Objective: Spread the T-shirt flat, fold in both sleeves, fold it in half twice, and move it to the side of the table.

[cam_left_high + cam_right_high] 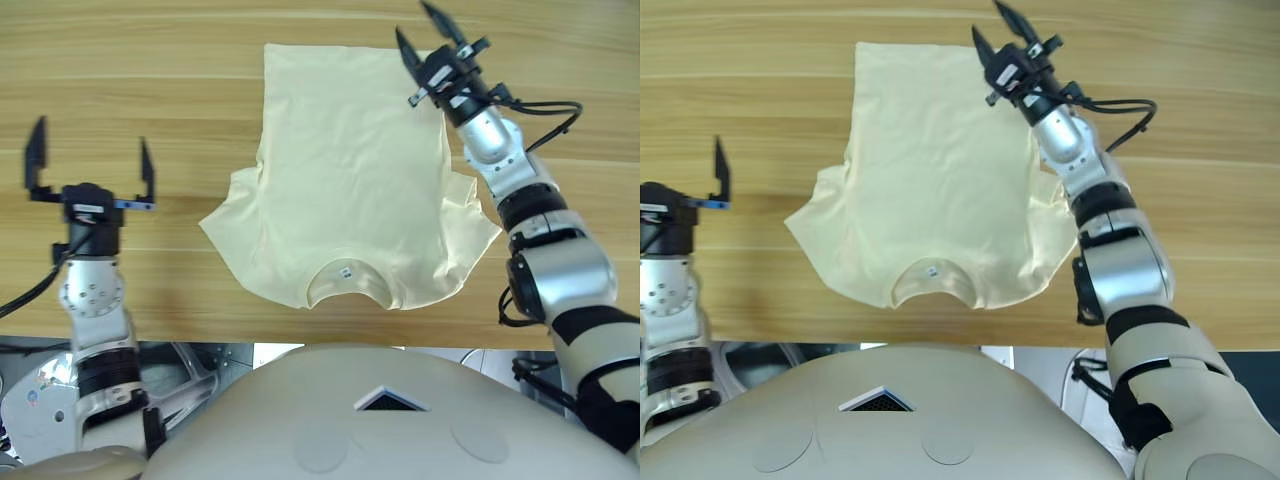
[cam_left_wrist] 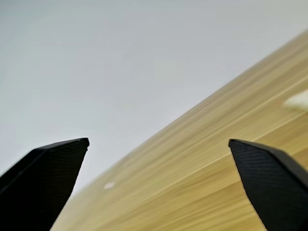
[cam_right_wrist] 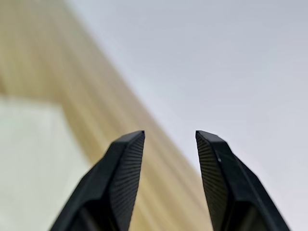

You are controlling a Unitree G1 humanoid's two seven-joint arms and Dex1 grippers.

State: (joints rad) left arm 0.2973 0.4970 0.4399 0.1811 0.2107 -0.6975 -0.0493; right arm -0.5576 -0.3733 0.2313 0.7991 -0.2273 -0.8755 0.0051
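On table (image 1: 150, 80): T-shirt (image 1: 345, 170) laid out; left pincer (image 1: 92, 148) wide apart near sleeve; right pincer (image 1: 416, 24) apart over hem.

Pale plain wall (image 2: 120, 57); shiny metal frame (image 1: 190, 368) low at the robot's left.

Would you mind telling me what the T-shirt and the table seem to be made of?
T-shirt: soft knit fabric, probably cotton, matte pale yellow; it wrinkles and folds softly. Table: wood or wood-look laminate, smooth light finish; long straight grain lines run across it.
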